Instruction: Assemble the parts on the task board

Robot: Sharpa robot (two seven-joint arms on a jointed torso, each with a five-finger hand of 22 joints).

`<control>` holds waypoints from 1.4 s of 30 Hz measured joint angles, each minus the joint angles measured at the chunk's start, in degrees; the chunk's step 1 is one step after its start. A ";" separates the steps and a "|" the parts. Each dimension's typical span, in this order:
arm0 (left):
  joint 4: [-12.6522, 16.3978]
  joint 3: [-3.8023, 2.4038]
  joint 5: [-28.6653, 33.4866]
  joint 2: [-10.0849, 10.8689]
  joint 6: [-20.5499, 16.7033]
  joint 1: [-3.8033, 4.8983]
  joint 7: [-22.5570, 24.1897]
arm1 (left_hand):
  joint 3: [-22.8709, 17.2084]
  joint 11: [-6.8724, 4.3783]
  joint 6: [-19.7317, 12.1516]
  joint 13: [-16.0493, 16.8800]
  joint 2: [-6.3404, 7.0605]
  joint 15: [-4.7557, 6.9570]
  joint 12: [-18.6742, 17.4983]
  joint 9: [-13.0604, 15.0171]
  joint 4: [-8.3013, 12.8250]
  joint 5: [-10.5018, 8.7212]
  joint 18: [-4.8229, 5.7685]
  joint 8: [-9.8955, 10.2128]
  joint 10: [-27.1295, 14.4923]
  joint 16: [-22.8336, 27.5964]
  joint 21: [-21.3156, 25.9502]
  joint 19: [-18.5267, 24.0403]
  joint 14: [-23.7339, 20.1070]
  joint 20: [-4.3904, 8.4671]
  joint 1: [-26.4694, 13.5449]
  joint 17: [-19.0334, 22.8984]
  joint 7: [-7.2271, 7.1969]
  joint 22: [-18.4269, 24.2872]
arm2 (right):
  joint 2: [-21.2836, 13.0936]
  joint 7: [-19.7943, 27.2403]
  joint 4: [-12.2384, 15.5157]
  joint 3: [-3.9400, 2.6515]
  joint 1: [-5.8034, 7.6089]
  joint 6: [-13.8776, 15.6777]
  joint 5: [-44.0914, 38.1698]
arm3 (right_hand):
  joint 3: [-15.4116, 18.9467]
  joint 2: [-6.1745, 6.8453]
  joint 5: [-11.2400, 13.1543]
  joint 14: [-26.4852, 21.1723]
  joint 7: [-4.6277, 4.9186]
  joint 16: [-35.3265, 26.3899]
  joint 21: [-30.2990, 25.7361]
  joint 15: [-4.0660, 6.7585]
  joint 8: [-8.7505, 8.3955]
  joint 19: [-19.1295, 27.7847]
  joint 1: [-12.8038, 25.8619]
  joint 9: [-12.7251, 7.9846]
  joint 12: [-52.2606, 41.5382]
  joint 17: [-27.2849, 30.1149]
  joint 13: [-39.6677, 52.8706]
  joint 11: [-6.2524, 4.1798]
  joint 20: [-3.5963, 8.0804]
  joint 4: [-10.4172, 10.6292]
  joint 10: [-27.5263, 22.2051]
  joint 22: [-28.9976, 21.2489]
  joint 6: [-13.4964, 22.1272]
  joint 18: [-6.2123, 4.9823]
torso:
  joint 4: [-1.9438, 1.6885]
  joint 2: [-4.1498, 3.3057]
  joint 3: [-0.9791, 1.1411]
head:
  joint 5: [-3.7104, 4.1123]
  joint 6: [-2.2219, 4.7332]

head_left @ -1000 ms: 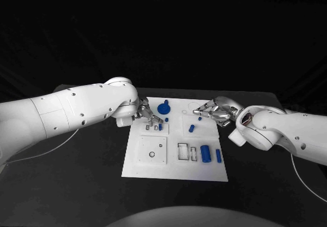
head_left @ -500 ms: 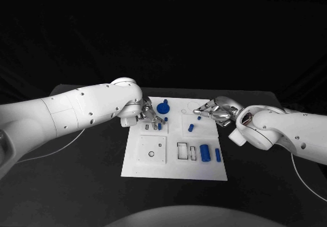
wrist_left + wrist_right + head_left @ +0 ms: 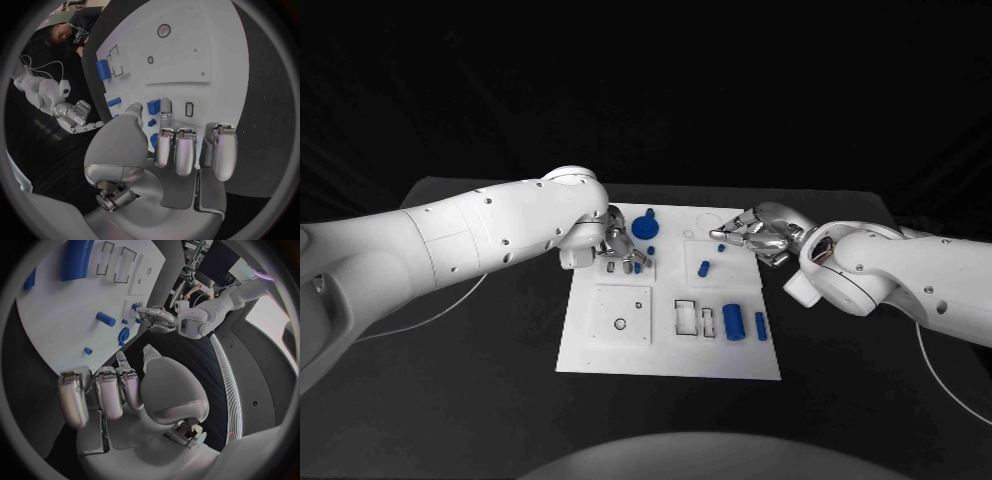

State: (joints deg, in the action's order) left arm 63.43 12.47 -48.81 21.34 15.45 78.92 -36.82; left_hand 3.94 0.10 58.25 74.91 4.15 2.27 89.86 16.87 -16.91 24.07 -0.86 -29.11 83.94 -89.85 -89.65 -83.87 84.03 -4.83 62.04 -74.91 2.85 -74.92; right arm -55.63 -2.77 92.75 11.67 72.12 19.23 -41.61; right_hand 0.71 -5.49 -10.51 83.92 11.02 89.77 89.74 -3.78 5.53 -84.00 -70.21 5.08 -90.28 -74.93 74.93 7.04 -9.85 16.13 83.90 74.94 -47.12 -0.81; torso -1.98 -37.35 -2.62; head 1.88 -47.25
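On task board, left robot hand half-hiding blue part

Both arms: glossy white shells, rounded housings, small dark screw dots along the casings. Left arm has visible panel seams; right arm has a dark gap with wiring at the wrist joint. Thin pale cable trails from each arm. Left hand and right hand: silver metal fingers, smooth grey palm shells.
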 measured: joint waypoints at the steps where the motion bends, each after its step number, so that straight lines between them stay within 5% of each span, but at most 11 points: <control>1: -0.09 -0.01 -0.05 -0.10 0.11 -0.01 -0.01 | 0.00 0.00 0.00 0.00 0.00 0.00 0.00 0.04 0.00 0.00 0.00 0.00 0.00 0.00 0.00 0.00 0.00 0.00 0.00 0.00 0.00 0.00 | 0.02 -0.03 -0.01 0.00 -0.01 0.02 0.00 | 0.00 0.00 0.00 0.00 0.00 0.00 0.00 0.00 0.00 0.00 0.00 0.00 0.00 0.00 0.00 0.00 0.00 0.00 0.00 0.00 0.00 0.00 | -0.01 0.00 0.00 | 0.01 -0.01; 20: -0.67 -0.01 -0.24 -0.84 0.49 -0.14 0.05 | -0.17 0.00 0.00 0.04 -0.46 0.00 0.00 1.56 0.17 0.00 -0.01 0.31 0.00 0.00 0.00 0.00 0.00 0.00 0.01 0.01 0.00 0.01 | 0.07 -0.60 -0.17 0.04 -0.15 0.00 -0.04 | 0.00 0.00 0.00 0.00 0.21 0.00 0.00 0.00 0.00 0.00 0.00 -0.01 0.00 0.01 0.00 0.00 0.00 0.00 0.00 -0.02 0.21 0.00 | -0.05 0.01 0.05 | 0.26 0.10; 42: -1.05 0.00 -0.21 -1.15 0.31 -0.18 0.15 | -0.33 0.01 -7.99 0.02 -0.74 0.00 0.00 15.05 0.01 0.00 0.00 -6.84 0.00 0.00 0.00 0.00 0.00 0.00 1.67 -0.03 0.58 0.01 | 0.04 -1.15 -0.28 0.06 -0.32 -0.11 -0.07 | -0.01 0.00 0.00 0.00 0.21 0.00 0.00 0.00 0.00 0.00 0.00 -0.01 0.00 0.02 0.00 0.00 0.00 -0.01 0.00 -0.03 0.21 0.00 | -0.02 0.00 0.05 | 0.25 0.15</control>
State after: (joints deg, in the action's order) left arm 62.38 12.47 -49.02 20.19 15.77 78.75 -36.67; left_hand 3.61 0.10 50.26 74.93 3.40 2.26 89.86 31.92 -16.90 24.07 -0.86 -35.96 83.94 -89.85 -89.64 -83.87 84.03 -4.83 63.71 -74.95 3.43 -74.91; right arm -55.59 -3.91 92.46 11.74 71.80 19.12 -41.68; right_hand 0.70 -5.49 -10.52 83.92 11.23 89.77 89.74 -3.78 5.52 -84.00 -70.22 5.07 -90.28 -74.91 74.93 7.04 -9.84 16.13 83.90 74.91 -46.92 -0.81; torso -2.00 -37.35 -2.57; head 2.13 -47.10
